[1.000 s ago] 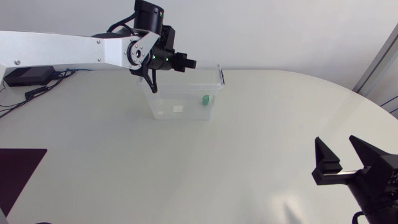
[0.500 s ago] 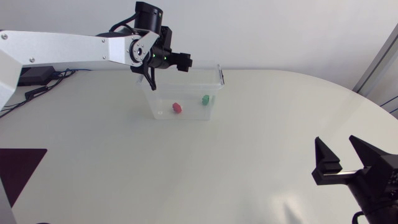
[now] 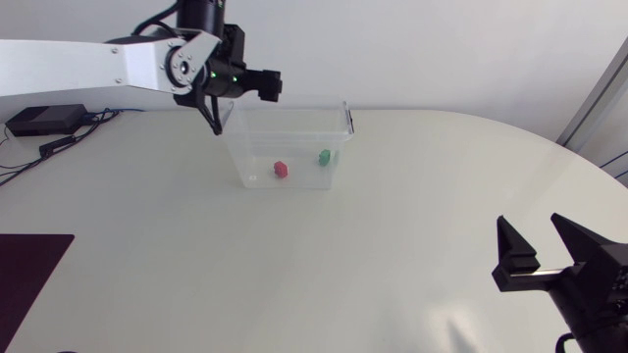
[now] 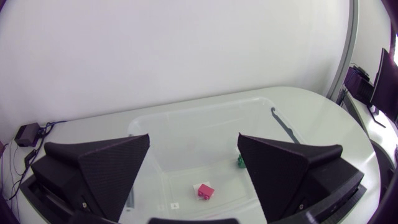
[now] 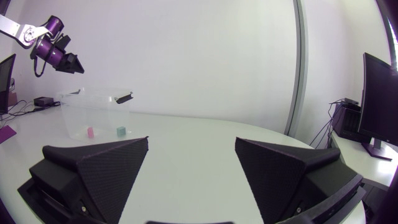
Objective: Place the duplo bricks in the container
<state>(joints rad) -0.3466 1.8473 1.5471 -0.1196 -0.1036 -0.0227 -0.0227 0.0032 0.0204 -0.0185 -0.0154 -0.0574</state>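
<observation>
Above container (image 3: pixel 253 157), found left gripper (image 3: pixel 267 85) splayed wide, empty. Found right gripper (image 3: pixel 530 228) likewise wide, touching nothing. Noted pink brick (image 3: pixel 280 170), green brick (image 3: pixel 324 156) inside.

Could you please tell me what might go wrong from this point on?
1. The open left tool hangs near the rim of the clear container. A low sideways swing might clip the rim and shove the container across the table.
2. Such a knock could tip it and spill the pink brick and green brick lying inside.
</observation>
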